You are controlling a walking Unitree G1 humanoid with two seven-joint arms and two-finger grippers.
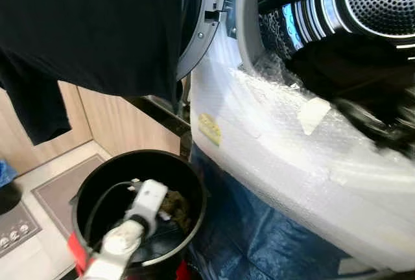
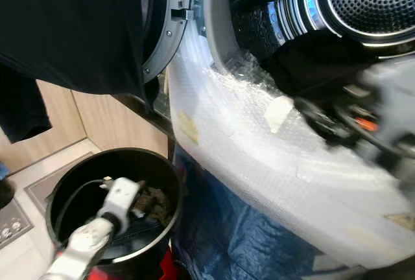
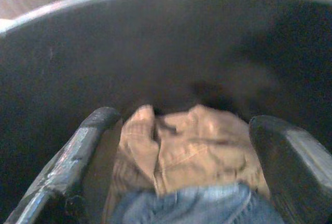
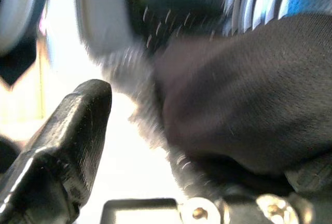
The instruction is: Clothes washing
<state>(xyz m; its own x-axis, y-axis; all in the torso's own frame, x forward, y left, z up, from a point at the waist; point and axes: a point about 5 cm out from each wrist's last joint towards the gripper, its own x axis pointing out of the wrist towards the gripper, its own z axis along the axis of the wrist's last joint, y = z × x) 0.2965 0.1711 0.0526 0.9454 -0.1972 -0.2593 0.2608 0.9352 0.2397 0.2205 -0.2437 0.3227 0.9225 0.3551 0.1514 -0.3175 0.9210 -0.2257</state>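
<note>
A black round basket (image 1: 197, 188) stands on the floor below the washer's open door. My left gripper (image 3: 181, 151) is down inside it, open, its fingers (image 3: 67, 162) on either side of a tan garment (image 3: 197, 138) that lies on blue denim (image 3: 202, 206). A black garment (image 1: 350, 66) sits in the mouth of the washer drum (image 1: 382, 1). My right gripper (image 2: 331, 121), blurred, is at the front of that garment. In the right wrist view one finger (image 4: 67, 130) stands well apart from the black cloth (image 4: 249, 94), which hides the other finger.
The washer front is wrapped in bubble wrap (image 1: 285, 144). Another black garment (image 1: 91, 27) hangs over the open door (image 1: 201, 27) at the upper left. A blue sheet (image 1: 259, 234) covers the floor under the washer. Wooden cabinets (image 1: 123, 121) stand behind the basket.
</note>
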